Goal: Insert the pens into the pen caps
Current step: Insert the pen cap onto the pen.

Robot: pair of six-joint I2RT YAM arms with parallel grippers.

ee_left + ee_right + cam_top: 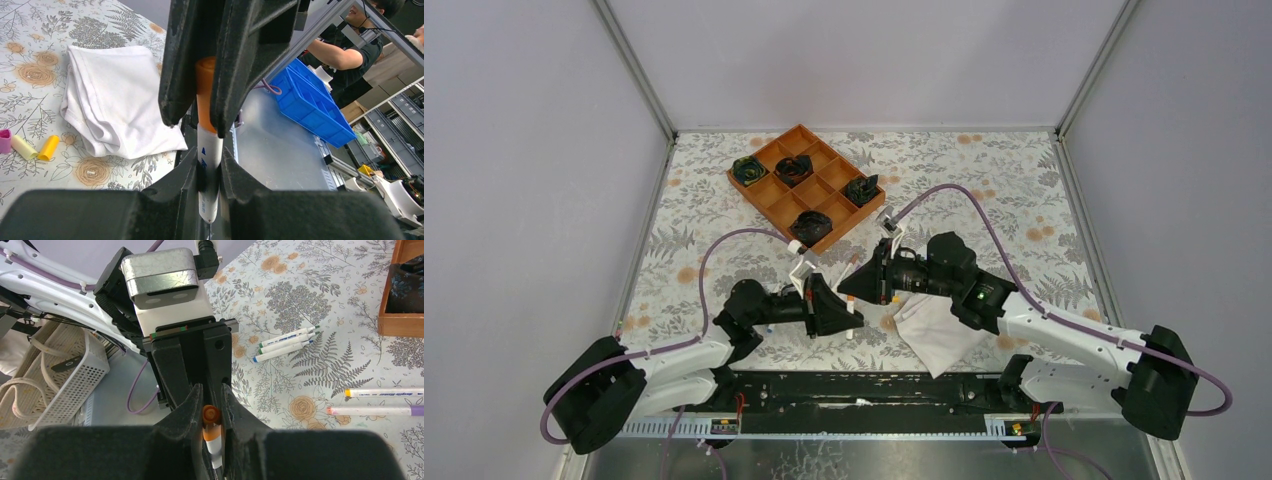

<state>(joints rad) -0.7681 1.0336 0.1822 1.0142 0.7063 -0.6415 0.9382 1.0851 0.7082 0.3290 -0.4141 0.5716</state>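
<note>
1. Where my two pincers meet nose to nose above the table, left pincer (209,162) is clenched on the white barrel of a pen (211,142).
2. Right pincer (197,124), facing it, is clenched on the orange cap (205,85). Cap and barrel run in one line and touch end to end.
3. Cannot tell whether the cap is fully seated.
4. Loose caps (23,147) (pink, pale yellow, orange-yellow) lie on the table right of left pincer, near a folded cloth (115,95).
5. Other pens (287,342) lie on the table left of and beyond right pincer: three together, two farther out.
6. Tray (779,195) sits beyond both pincers.
</note>
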